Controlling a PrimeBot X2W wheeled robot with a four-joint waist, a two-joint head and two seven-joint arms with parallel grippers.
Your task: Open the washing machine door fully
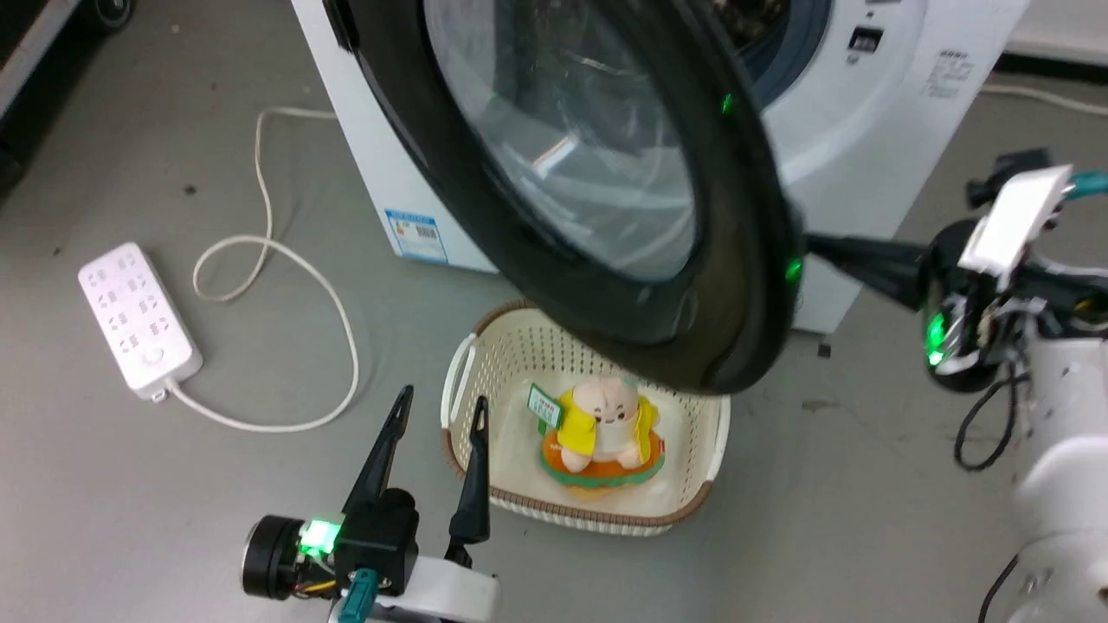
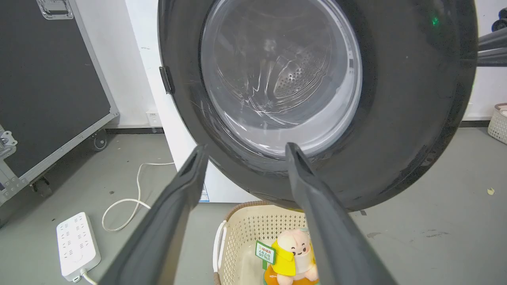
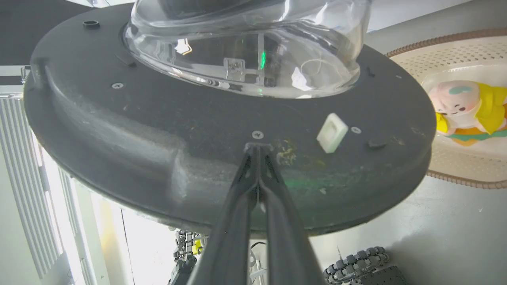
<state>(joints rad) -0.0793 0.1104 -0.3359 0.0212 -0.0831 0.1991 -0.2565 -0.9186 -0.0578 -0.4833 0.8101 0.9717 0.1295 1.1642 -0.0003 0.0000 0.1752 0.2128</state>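
The washing machine point(image 1: 857, 112) is white, and its door point(image 1: 736, 216) stands swung out partway, glossy black rim toward me and over the basket. My right gripper point(image 1: 814, 247) reaches in from the right behind the rim. In the right wrist view that gripper point(image 3: 258, 147) is shut, tips touching the door's matte inner face point(image 3: 158, 126) just below the glass bowl point(image 3: 245, 51). My left gripper point(image 1: 441, 400) hangs open low on the left of the basket, holding nothing. The left gripper point(image 2: 245, 147) looks up at the door's outer side point(image 2: 412, 99).
A cream basket point(image 1: 485, 363) with a plush toy point(image 1: 606, 424) sits on the floor under the door's lower edge. A white power strip point(image 1: 138, 320) and its looped cable point(image 1: 268, 251) lie at the left. A black wheeled case point(image 2: 47, 79) stands further left.
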